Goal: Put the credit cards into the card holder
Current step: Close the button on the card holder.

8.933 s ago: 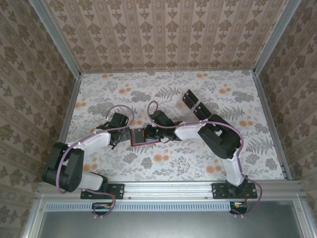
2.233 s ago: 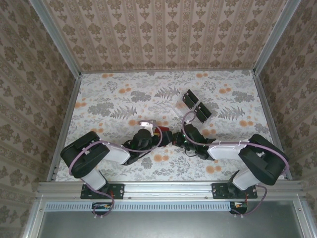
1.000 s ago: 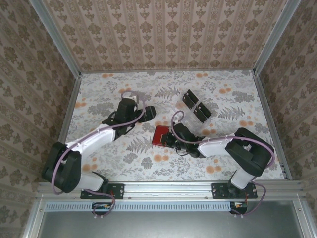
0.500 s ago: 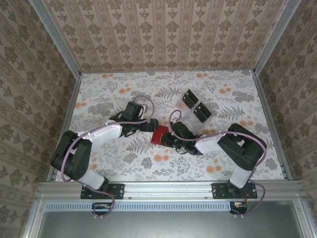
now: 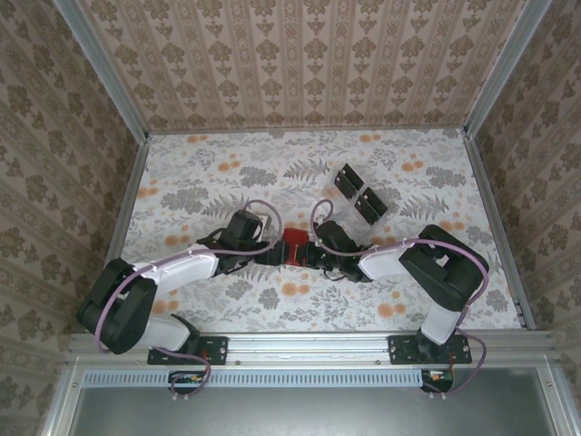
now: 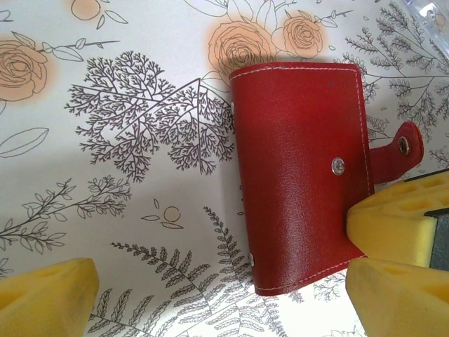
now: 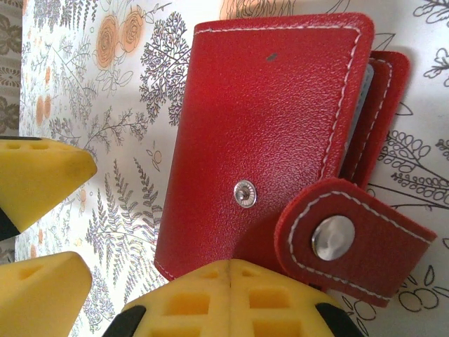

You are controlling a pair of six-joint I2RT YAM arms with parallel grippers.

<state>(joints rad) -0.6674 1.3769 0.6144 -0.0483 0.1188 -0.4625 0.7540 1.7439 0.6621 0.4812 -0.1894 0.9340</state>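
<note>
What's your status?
Left gripper open beside card holder. Right gripper shut at its tab edge. Card holder folded, tab unsnapped; credit cards lie apart, farther back.

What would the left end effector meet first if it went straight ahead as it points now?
The card holder, folded and lying flat, straight ahead of the open left end effector. The right end effector sits at its far edge; how near is hard to judge.
</note>
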